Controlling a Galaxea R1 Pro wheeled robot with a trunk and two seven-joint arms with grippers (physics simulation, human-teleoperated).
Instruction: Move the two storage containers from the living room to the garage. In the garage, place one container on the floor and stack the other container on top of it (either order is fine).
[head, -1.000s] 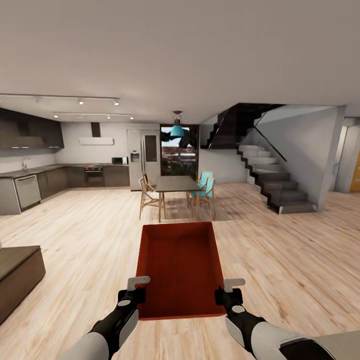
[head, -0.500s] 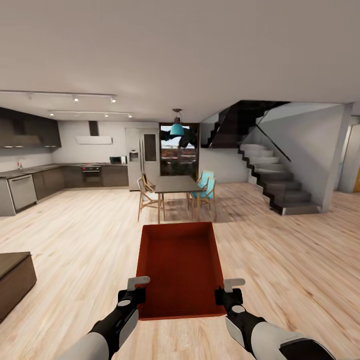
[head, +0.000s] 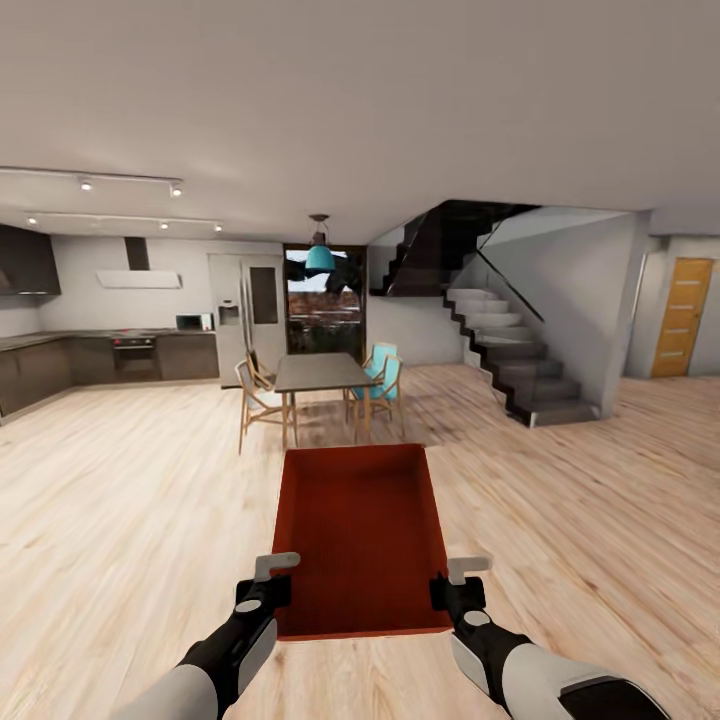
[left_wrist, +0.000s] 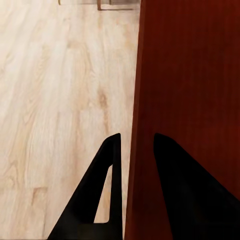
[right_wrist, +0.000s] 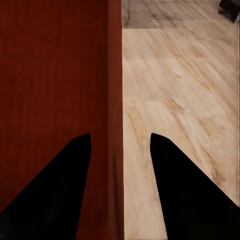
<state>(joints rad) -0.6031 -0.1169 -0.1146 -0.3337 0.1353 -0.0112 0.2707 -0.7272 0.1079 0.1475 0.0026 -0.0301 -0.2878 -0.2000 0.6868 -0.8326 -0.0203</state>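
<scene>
Carrying an orange-red storage container (head: 360, 535) level before its chest, the robot crosses the light wood-plank floor (head: 130, 500). Its left hand (head: 264, 583) clamps the container's left wall, the right hand (head: 456, 582) the right wall, a finger either side of each. The open box looks rigid and light, best held by those low walls. Ahead stand a dining table (head: 318, 372), staircase (head: 510, 350) and kitchen (head: 130, 345).

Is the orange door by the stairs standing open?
No, in the head view the orange door right of the staircase sits shut in its frame.
</scene>
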